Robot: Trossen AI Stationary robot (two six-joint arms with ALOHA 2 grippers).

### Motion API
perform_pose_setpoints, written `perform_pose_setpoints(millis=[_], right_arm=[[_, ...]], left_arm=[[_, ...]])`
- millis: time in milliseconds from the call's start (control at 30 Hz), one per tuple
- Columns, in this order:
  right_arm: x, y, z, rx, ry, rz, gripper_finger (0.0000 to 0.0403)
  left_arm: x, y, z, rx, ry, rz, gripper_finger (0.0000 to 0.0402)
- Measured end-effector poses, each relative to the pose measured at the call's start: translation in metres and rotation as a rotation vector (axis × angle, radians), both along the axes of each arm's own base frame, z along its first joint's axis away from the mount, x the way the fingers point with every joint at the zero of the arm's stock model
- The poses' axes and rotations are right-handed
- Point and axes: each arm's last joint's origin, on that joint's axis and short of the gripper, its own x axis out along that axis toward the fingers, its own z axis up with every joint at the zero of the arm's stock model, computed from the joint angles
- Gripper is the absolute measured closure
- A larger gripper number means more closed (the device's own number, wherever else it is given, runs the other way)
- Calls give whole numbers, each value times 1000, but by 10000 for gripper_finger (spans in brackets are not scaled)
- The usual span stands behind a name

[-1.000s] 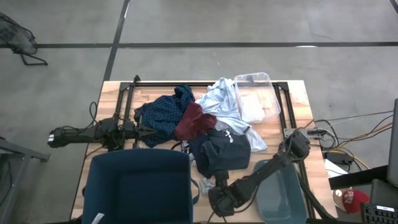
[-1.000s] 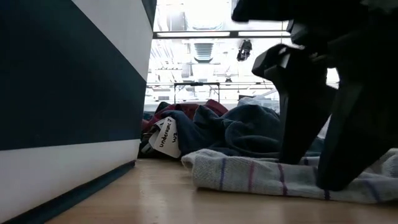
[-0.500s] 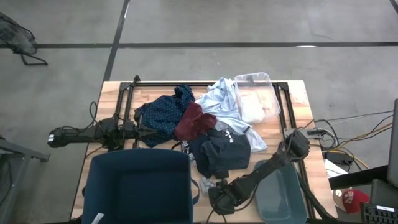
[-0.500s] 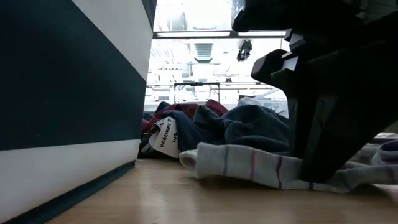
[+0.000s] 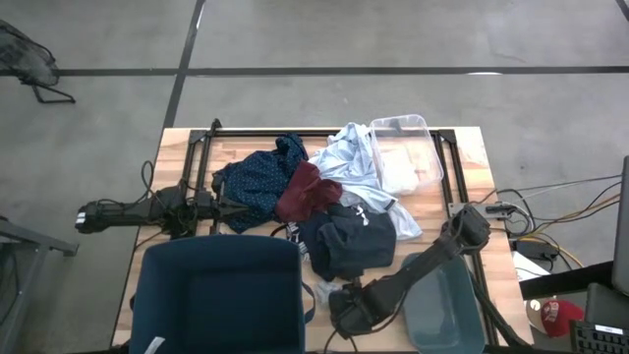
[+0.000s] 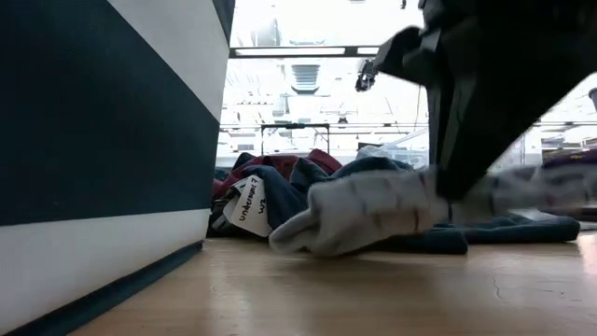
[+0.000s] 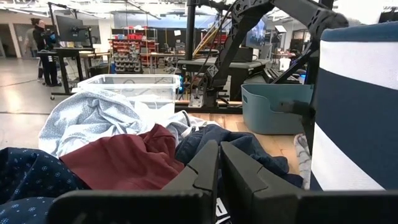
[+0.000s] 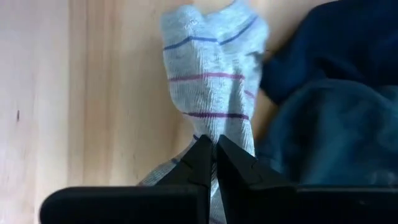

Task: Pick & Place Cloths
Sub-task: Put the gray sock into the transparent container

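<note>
A small grey-white sock (image 8: 211,68) with thin blue and purple stripes is near the table's front edge, beside the black printed garment (image 5: 349,241). My right gripper (image 8: 215,140) is shut on it, and shows in the high view (image 5: 341,298) just right of the dark blue bin (image 5: 216,295). Farther back lie the navy dotted shirt (image 5: 257,182), the maroon piece (image 5: 307,192) and the pale blue-white shirt (image 5: 344,157), all resting in one heap on the table. My left gripper (image 7: 219,163) waits shut at the left, beside the navy shirt. My right gripper pinches the sock between its two fingers at a bunched ridge near its middle (image 8: 215,124). The fingers (image 6: 466,159) come from above, pointing down. The pinched part is raised off the wood, and the sock's end toward the blue bin (image 6: 294,241) hangs just off the table too.
The dark blue fabric bin fills the near left and stands close to the sock. A teal bin (image 5: 442,305) sits at the near right under my right arm. A clear plastic bin (image 5: 405,152) stands at the far right. A black frame (image 5: 197,147) runs along the table's far edge.
My right gripper has shut on the sock and gone up a little. The sock, which lay flat on the table, is now gathered and raised at its middle, while its end toward the blue bin has also come up off the table.
</note>
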Motion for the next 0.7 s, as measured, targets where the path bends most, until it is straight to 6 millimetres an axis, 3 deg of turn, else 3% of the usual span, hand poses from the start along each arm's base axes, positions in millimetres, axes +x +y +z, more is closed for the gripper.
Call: perform_pose_setpoints(millis=[267,700], right_arm=[[-6,-5,28,-152,15,-93,390],[-24,-19,58,-436,10,-231,390]], left_arm=[[0,0,0,0,0,0,378],[0,0,0,0,0,0,378]])
